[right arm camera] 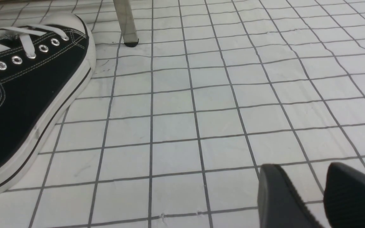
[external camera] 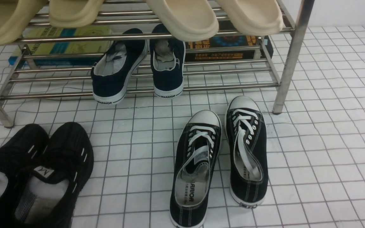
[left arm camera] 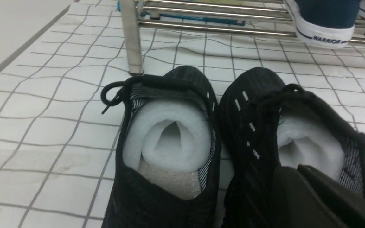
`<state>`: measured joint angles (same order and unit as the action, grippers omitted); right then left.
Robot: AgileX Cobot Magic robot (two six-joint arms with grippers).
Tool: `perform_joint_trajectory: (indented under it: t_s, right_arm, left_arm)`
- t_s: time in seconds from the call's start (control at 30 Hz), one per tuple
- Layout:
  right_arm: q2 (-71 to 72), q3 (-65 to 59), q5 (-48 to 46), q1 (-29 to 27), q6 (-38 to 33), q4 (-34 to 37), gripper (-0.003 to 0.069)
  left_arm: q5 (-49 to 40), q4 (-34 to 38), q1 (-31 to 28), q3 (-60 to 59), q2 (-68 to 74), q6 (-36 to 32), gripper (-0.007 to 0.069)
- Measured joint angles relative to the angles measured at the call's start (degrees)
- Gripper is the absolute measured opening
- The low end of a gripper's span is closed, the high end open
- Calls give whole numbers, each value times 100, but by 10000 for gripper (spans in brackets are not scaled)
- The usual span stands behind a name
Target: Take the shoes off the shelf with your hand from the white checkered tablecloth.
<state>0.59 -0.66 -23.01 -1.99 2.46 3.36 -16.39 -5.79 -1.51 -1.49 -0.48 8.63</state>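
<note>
The shoes [external camera: 36,171], a black knit pair with white stuffing, stand side by side on the white checkered tablecloth [external camera: 328,142] at the near left, in front of the shelf's left leg [left arm camera: 131,38]. My left gripper [left arm camera: 288,167] is shut at the inner collar of one shoe [left arm camera: 265,104]. One finger lies outside the collar and the other over the stuffing. My right gripper [right arm camera: 299,171] hangs open well above bare cloth, with nothing between its fingers. Neither hand shows in the front view. The steel shelf [external camera: 291,57] stands behind.
Black canvas sneakers with white laces [external camera: 220,158] lie on the cloth at centre, left of my right gripper [right arm camera: 27,95]. Navy slip-ons [external camera: 138,66] rest on the shelf's lower tier, beige slippers [external camera: 182,15] on the upper one. Boxes [external camera: 230,44] sit behind the bars.
</note>
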Motion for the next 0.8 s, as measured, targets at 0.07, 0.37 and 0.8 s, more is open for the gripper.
perform_joint_trajectory:
  t_s: [0.07, 0.37, 0.8]
  right_arm:
    - [0, 0, 0, 0, 0, 0, 239]
    - [0, 0, 0, 0, 0, 0, 239]
    - [0, 0, 0, 0, 0, 0, 239]
  left_arm:
    - [-157, -35, 13, -5, -17, 0, 39]
    - [-486, -262, 237, -5, -23, 266, 42]
    - [-492, -267, 237, -5, -23, 291, 42]
